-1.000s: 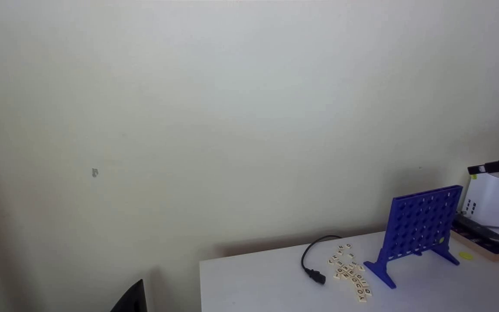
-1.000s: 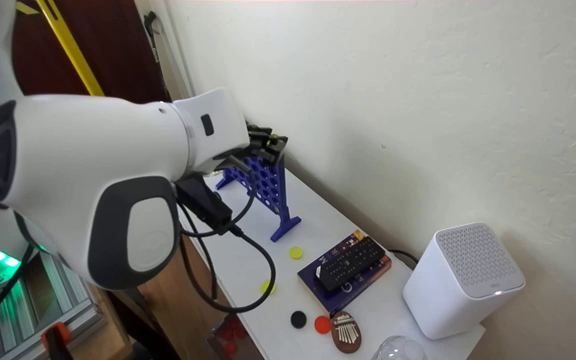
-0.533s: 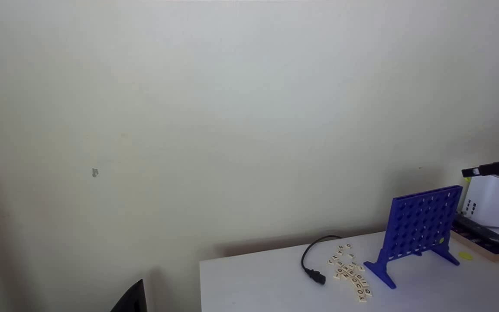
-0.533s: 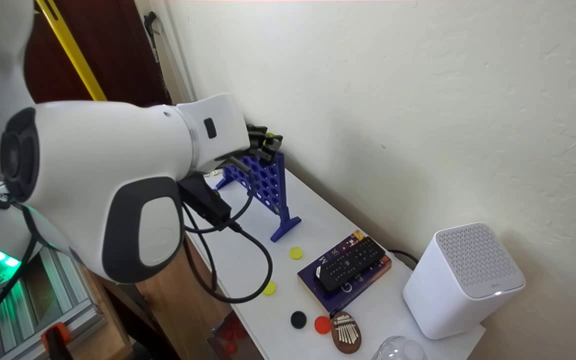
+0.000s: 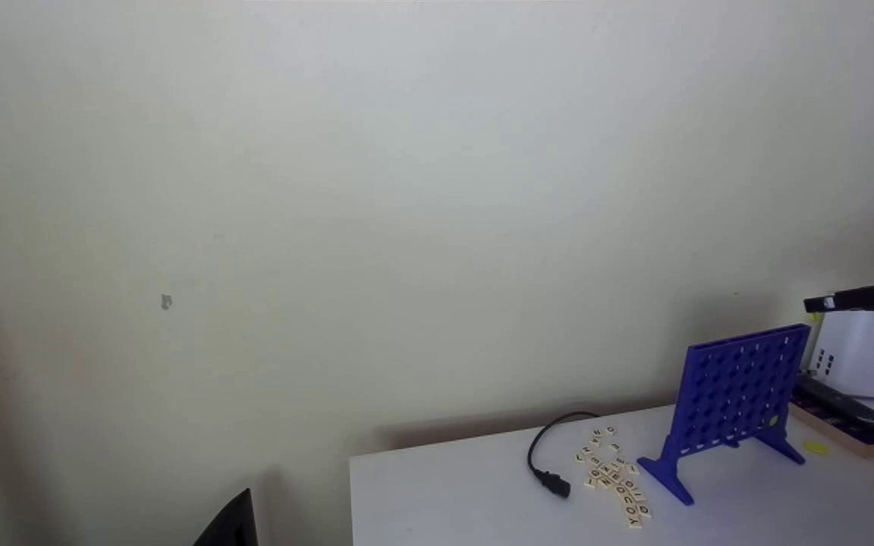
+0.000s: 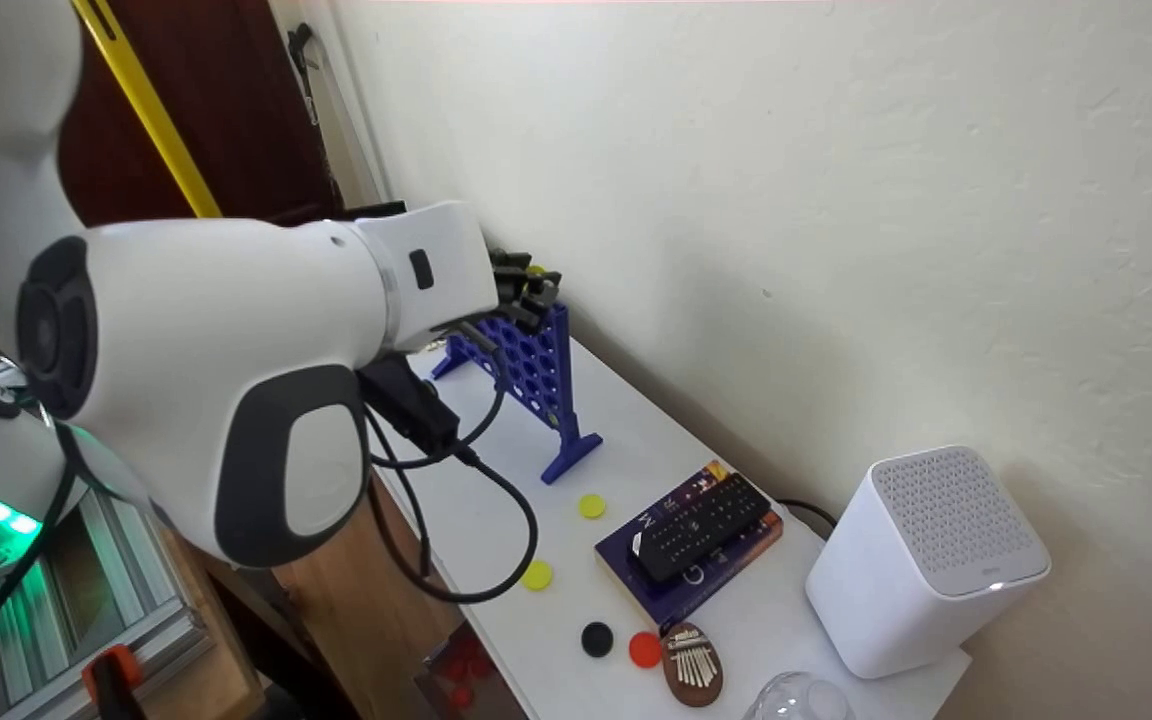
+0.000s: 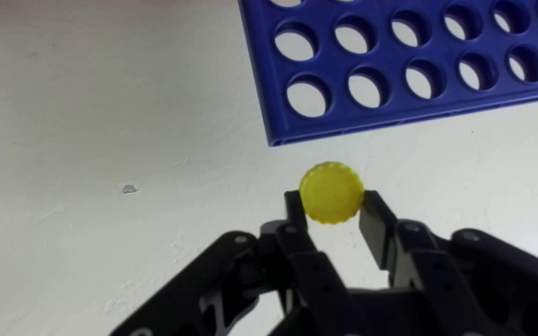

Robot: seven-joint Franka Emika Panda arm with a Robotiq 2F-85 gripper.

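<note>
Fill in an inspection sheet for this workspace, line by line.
Surface: white table, partly in view.
Things in use: yellow disc, gripped, apart from the upright blue rack.
Clutter: loose yellow discs, red disc, letter tiles, book with black remote on top, kalimba, white device.
Gripper: shut on the disc's edges.
Cables: black power cord beside the tiles; cable loop hanging under the arm.
Surroundings: pale wall with a small grey mark; dark red panel behind a yellow bar.

I count one blue rack (image 5: pixel 740 388), one held yellow disc (image 7: pixel 332 192), two tabletop yellow discs (image 6: pixel 591 506) (image 6: pixel 536 575).
</note>
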